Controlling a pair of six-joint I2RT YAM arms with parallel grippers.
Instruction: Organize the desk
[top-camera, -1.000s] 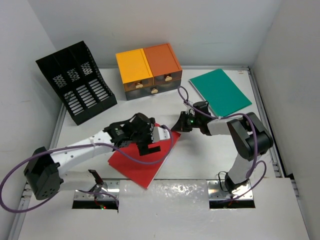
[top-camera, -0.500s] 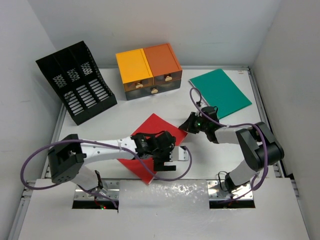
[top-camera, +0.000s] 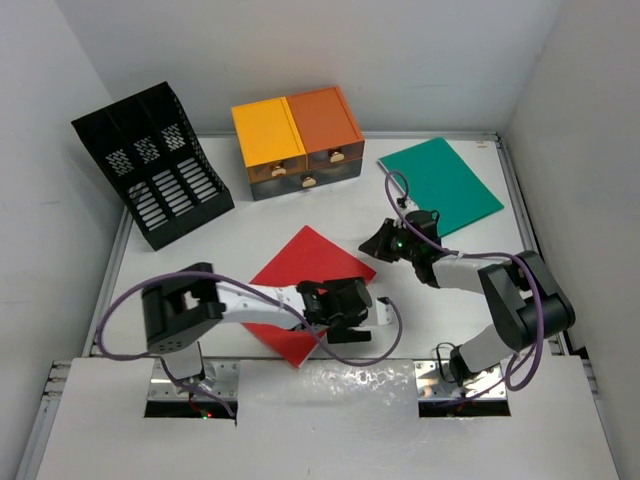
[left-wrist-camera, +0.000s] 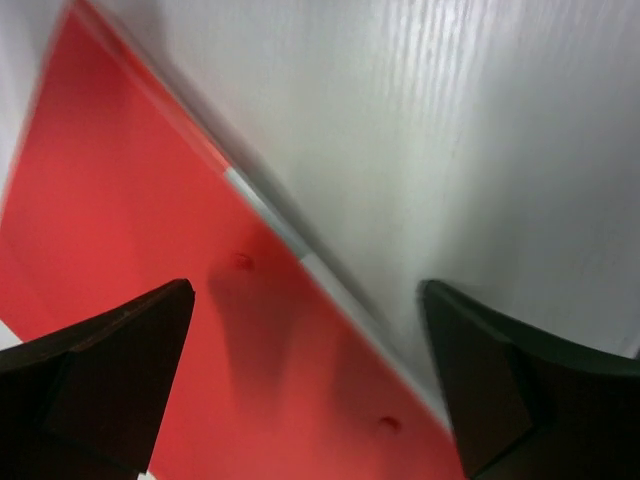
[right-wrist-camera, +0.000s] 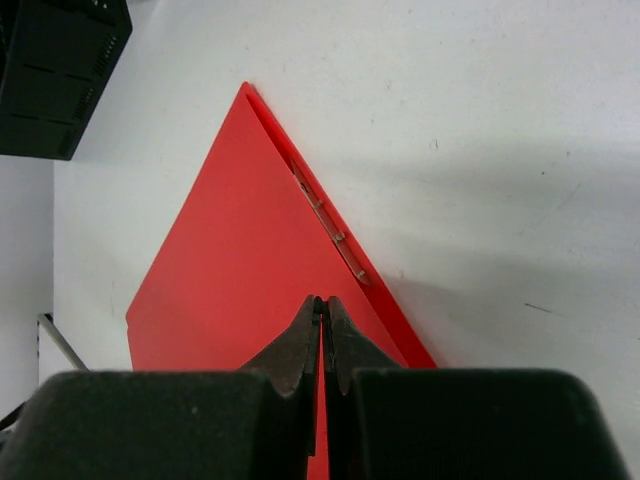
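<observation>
Red folder (top-camera: 305, 265) and green folder (top-camera: 440, 185) lie loose on the table (top-camera: 250, 225), neither in the black rack (top-camera: 150, 170): I've barely started. Left gripper (left-wrist-camera: 305, 300) gapes over the red edge; right gripper (right-wrist-camera: 322, 330) closed, empty.

From above and behind we looked down on the whole tabletop (top-camera: 250, 230); both wrist cameras faced down close, sharing the red folder (top-camera: 310, 262).
</observation>
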